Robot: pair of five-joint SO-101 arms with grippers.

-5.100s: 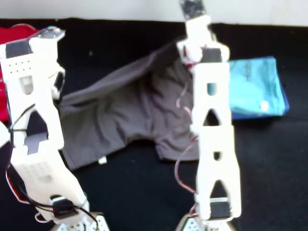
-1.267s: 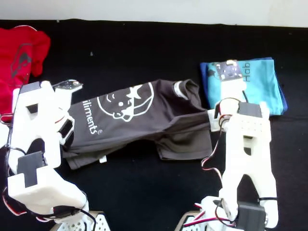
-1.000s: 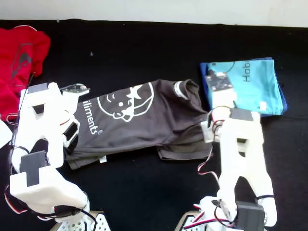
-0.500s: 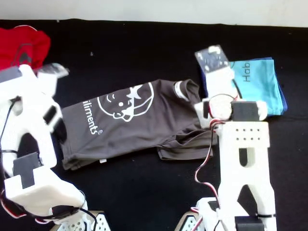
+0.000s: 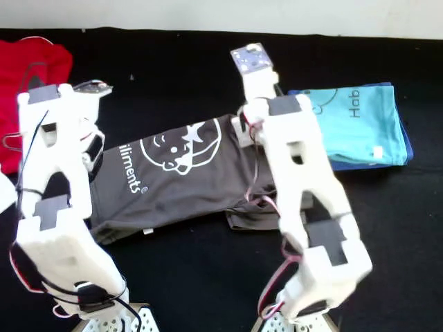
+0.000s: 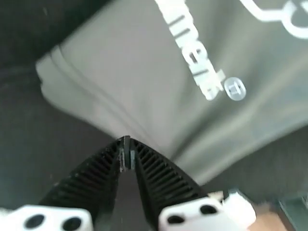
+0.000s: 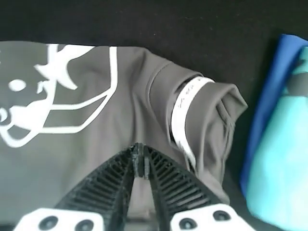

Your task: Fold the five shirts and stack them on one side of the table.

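Two grippers sit over the same garment, and both are pressed together. Your left gripper [image 6: 126, 154] has its ribbed black fingers [image 6: 159, 180] closed tip to tip above the hem end of the dark grey shirt [image 5: 187, 173], the one with a white cartoon print and lettering. You cannot tell from the wrist view whether any cloth is caught between the tips. Your right gripper [image 7: 139, 163] is closed the same way, with its tips over the dark grey shirt just beside the collar [image 7: 185, 110], where a white neck tape shows. The fabric under it looks creased.

From above, you see the dark grey shirt lying lengthwise across the middle of the black table [image 5: 173, 62], print side up. Its hem end is by the left arm [image 5: 55, 173] and its collar end is under the right arm [image 5: 297, 173]. Part of the cloth sticks out at the near edge beneath the right arm.

A folded turquoise shirt [image 5: 353, 131] rests on a folded blue shirt [image 5: 408, 149] at the right side of the table, just beside the collar end. A crumpled red shirt [image 5: 28, 76] lies at the far left edge, well apart from that stack.
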